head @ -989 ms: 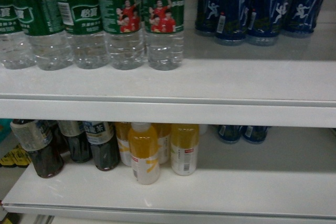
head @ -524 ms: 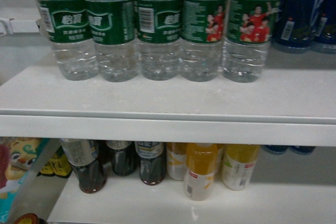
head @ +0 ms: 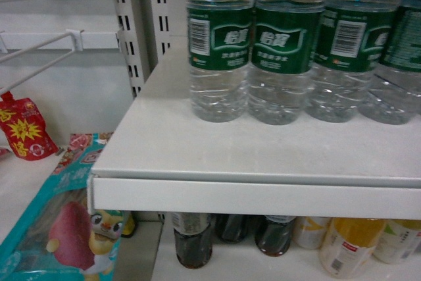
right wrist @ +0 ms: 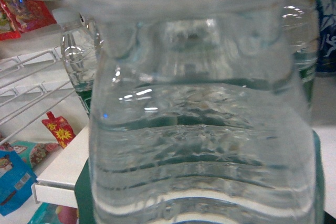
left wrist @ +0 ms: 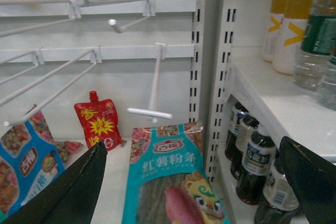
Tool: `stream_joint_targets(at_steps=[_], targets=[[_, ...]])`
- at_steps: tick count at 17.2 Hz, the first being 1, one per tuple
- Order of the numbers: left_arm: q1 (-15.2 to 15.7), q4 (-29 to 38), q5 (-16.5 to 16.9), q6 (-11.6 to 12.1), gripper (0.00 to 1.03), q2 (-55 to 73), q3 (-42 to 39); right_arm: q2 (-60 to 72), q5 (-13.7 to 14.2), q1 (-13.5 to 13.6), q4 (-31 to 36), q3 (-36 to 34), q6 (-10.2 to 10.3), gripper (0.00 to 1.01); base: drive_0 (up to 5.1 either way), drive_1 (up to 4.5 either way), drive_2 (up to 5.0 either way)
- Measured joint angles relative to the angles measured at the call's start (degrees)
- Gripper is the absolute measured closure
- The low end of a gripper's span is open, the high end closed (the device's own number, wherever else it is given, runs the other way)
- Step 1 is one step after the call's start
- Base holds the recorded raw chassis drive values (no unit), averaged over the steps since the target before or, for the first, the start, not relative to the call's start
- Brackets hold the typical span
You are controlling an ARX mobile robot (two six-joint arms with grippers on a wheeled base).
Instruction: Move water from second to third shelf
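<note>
Four water bottles (head: 220,47) stand in a row about midway back on the white shelf (head: 197,156), starting just in from its left edge, while the left gripper (left wrist: 194,182) hangs wide open and the right gripper's jaw state cannot be told, its camera filled by a clear bottle.

We count four clear ribbed plastic water bottles with dark green labels (head: 220,44) in the head view, on the white upper shelf (head: 263,156). Below it stand three dark tea bottles (head: 192,245) and three yellow and cream juice bottles (head: 348,245). Beside rest one red spouted pouch (head: 23,129) and one teal snack bag (head: 59,228).
</note>
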Motion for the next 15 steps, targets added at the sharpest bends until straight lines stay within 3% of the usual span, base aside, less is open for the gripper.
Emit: stream_joint_targets(at_steps=[5,14,15], targets=[[0.00,-0.02,-0.13,0.00,0.05,0.00,0.00,-0.04,-0.79,0.02,0.04,0.00,0.02,0.58,-3.8,3.20,0.6],[0.00,-0.11,-0.02,-0.02,0.05,0.00,0.00,-0.04,-0.02,0.00,-0.04,0.00,0.00,0.58,0.0,0.00,0.0],[0.00,-0.11,-0.04,0.00,0.05,0.00,0.00,0.79,-2.16,-0.85,-2.89,1.03,-1.29,0.58,0.0,0.00,0.0]])
